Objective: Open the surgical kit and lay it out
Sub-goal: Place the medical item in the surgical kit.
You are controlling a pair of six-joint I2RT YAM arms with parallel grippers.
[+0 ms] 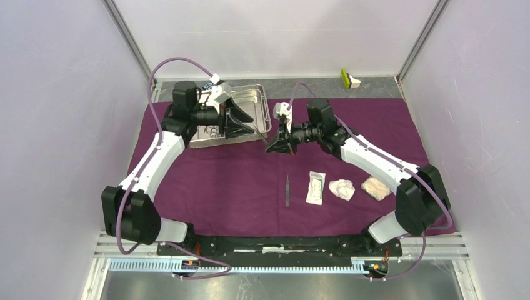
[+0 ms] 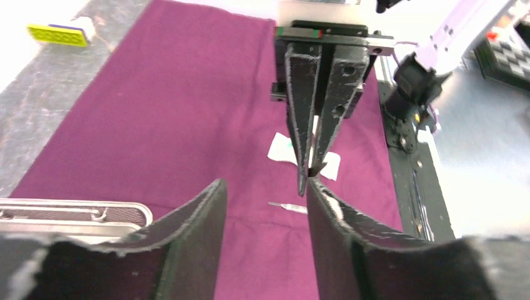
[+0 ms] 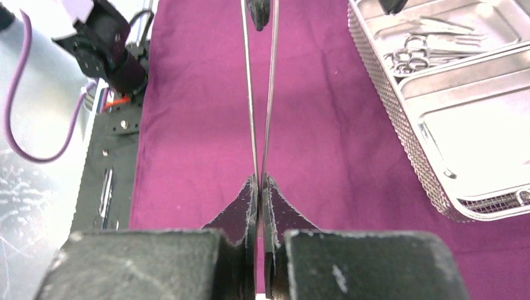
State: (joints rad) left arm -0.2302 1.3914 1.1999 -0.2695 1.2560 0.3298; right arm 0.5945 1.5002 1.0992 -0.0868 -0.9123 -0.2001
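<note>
Right pincer (image 3: pixel 259 181) grips long tweezers (image 3: pixel 249 94), left pincer (image 2: pixel 264 187) open; cloth (image 1: pixel 219 181) spread, forceps (image 1: pixel 287 190), packet (image 1: pixel 315 187), gauze (image 1: pixel 342 189) laid out, more tools (image 3: pixel 409 59) wait in the tray (image 3: pixel 487 137).

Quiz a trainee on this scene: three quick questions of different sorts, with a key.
1. True or false: the right jaws are shut on the tweezers.
2. How many gauze wads lie on the cloth? A) one B) two C) four
3. Fill in: the ring-handled tools lie in the ____.

Key: 1 true. 2 B. 3 tray.
</note>
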